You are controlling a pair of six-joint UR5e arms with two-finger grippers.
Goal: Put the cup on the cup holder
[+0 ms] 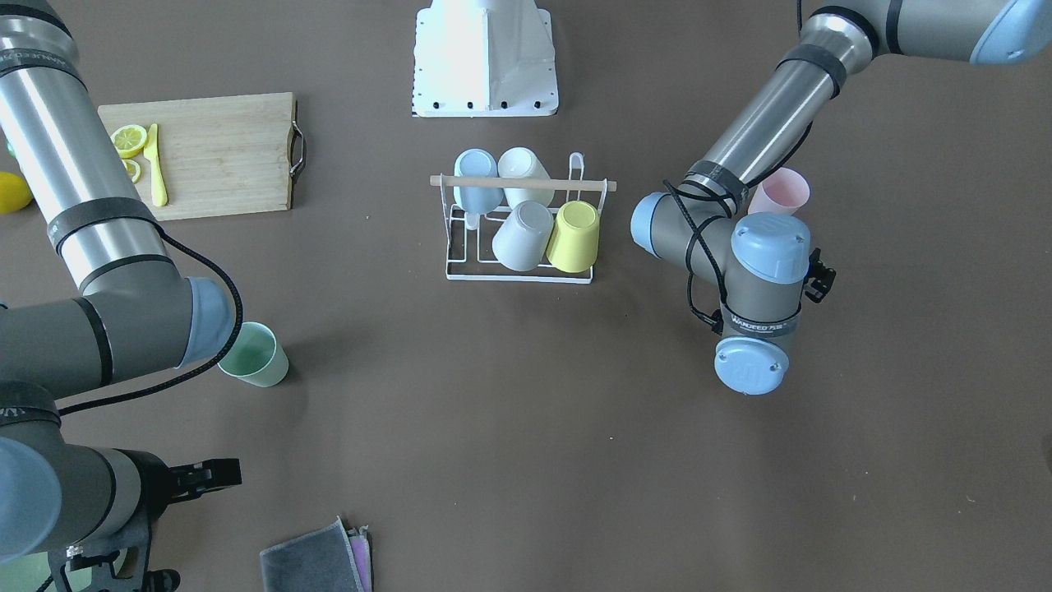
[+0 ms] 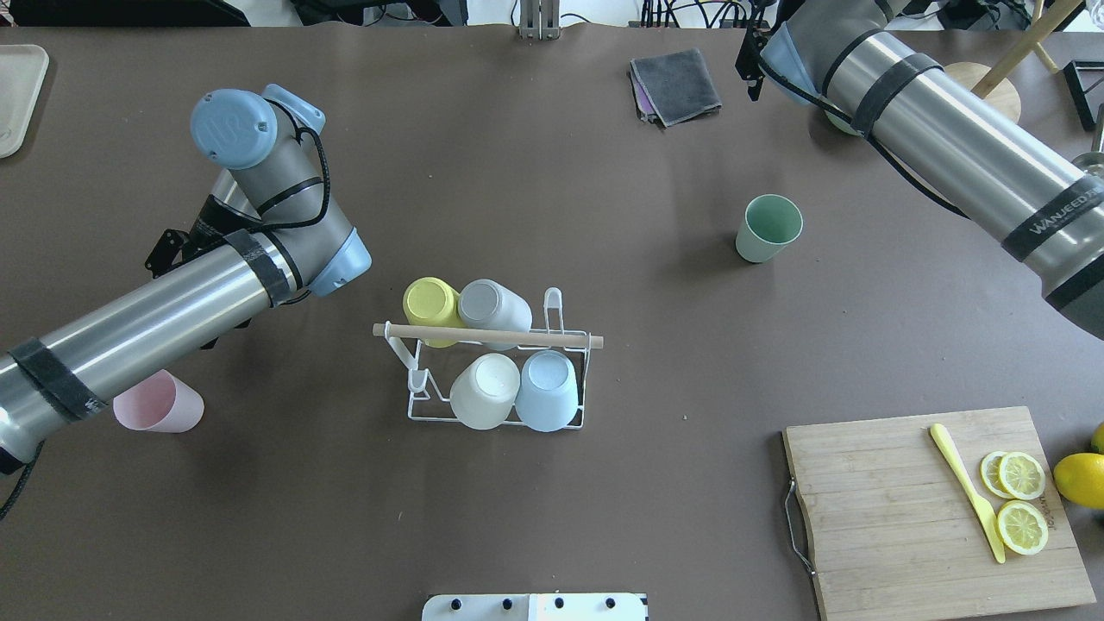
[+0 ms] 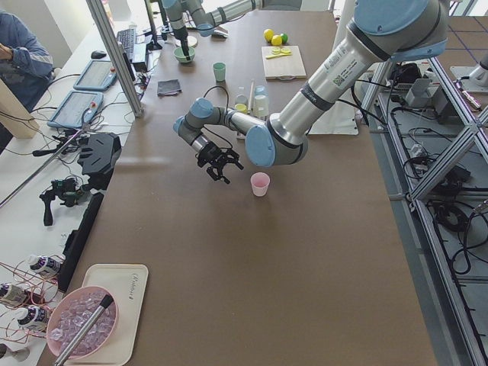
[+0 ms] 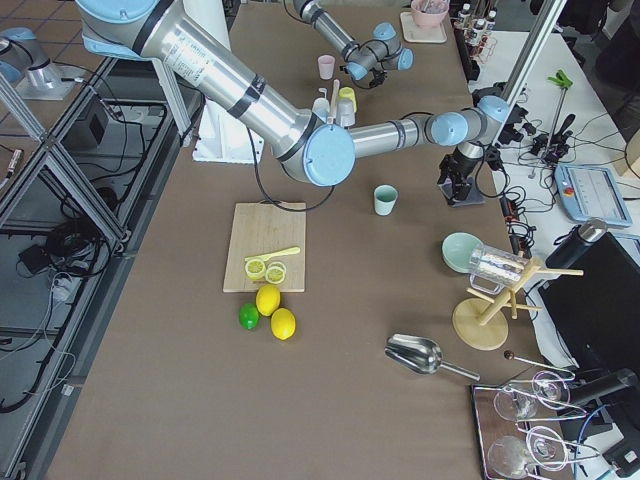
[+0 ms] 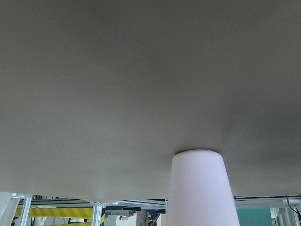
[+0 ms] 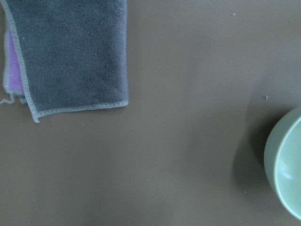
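You are looking at a brown table (image 2: pixel 604 517), and the cup holder (image 2: pixel 487 335) is standing at its middle, carrying a yellow cup (image 2: pixel 429 302), a grey cup (image 2: pixel 493 304), a white cup (image 2: pixel 485 390) and a blue cup (image 2: pixel 548 390), bottoms up. The pink cup (image 2: pixel 159 404) is sitting upright toward the table's left end, near the left gripper (image 3: pixel 221 169) but apart from it. The green cup (image 2: pixel 768 228) is standing toward the far edge. The right gripper (image 1: pixel 215 475) is hovering by that edge. Both grippers' fingers are standing wide open.

On the brown bench (image 2: pixel 552 190): cup holder (image 2: pixel 552 339) at centre; pink cup (image 2: pixel 159 405) and green cup (image 2: pixel 768 228) (both mouth up) well apart on opposite sides; wooden cutting board (image 2: pixel 897 517) with a lemon (image 2: pixel 1078 479) just beside; folded cloths (image 2: pixel 677 82) near the far edge.
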